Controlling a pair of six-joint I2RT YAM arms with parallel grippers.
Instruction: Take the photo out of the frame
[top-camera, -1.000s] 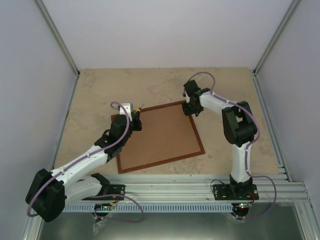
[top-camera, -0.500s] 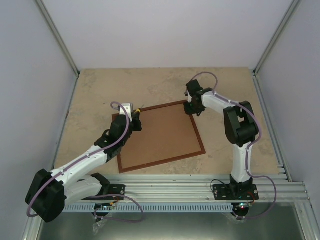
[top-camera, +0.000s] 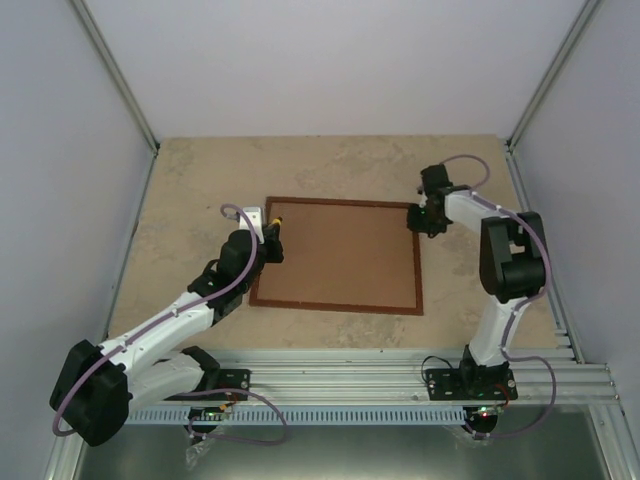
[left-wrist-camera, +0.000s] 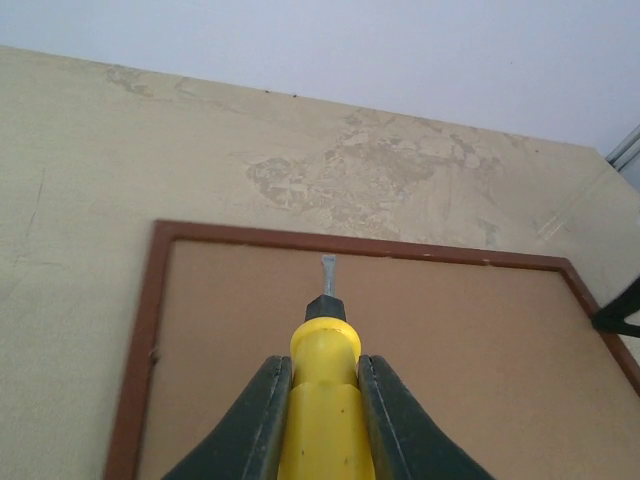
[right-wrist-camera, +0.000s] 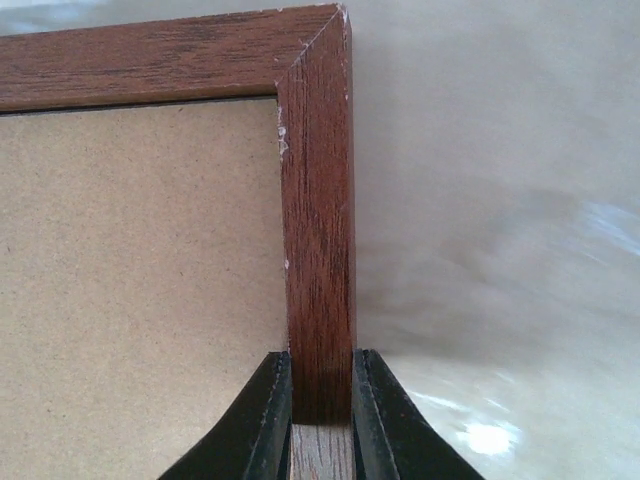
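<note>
Well, your right gripper (right-wrist-camera: 320, 385) pinched the frame (right-wrist-camera: 318, 250) rail, upper right; your left gripper (left-wrist-camera: 322, 365) clamped a yellow screwdriver (left-wrist-camera: 324, 400). You needed to pry the backing (top-camera: 340, 255) gently.

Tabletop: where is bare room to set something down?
Bare tabletop runs between the frame and the back wall, and left of it. Crowded: both far corners of the frame, with the left gripper holding a screwdriver and the right gripper clamping the frame.
</note>
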